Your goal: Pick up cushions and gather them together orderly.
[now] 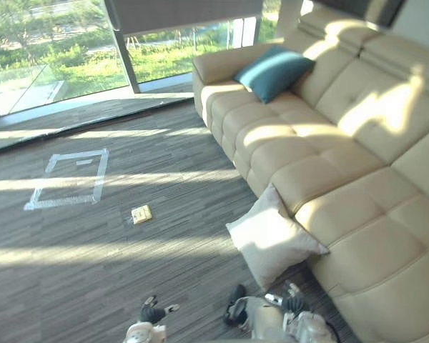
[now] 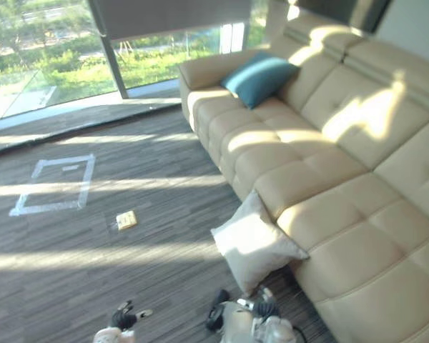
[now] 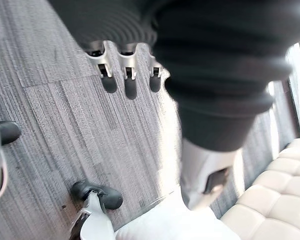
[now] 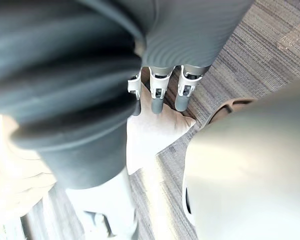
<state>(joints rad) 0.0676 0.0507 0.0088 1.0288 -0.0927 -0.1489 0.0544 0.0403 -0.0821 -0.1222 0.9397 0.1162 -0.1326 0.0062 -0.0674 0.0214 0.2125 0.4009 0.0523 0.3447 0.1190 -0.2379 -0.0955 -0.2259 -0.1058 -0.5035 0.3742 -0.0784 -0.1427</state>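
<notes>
My left hand [image 3: 130,82] and right hand [image 4: 157,95] hang loose and hold nothing yet, since the white cushion [image 1: 275,239] lies on the floor [image 1: 129,264] against the sofa [image 1: 357,143], well apart from the blue cushion [image 1: 275,71] up there.

A cream tufted leather sofa [image 1: 343,143] stands along the right on grey striped carpet floor [image 1: 129,271]. A square outline of white tape [image 1: 101,177] marks the floor, with a small yellowish square floor plate [image 1: 141,214] near it. Beyond, tall glass windows [image 1: 50,50] under a grey roller blind [image 1: 179,13] show greenery.
</notes>
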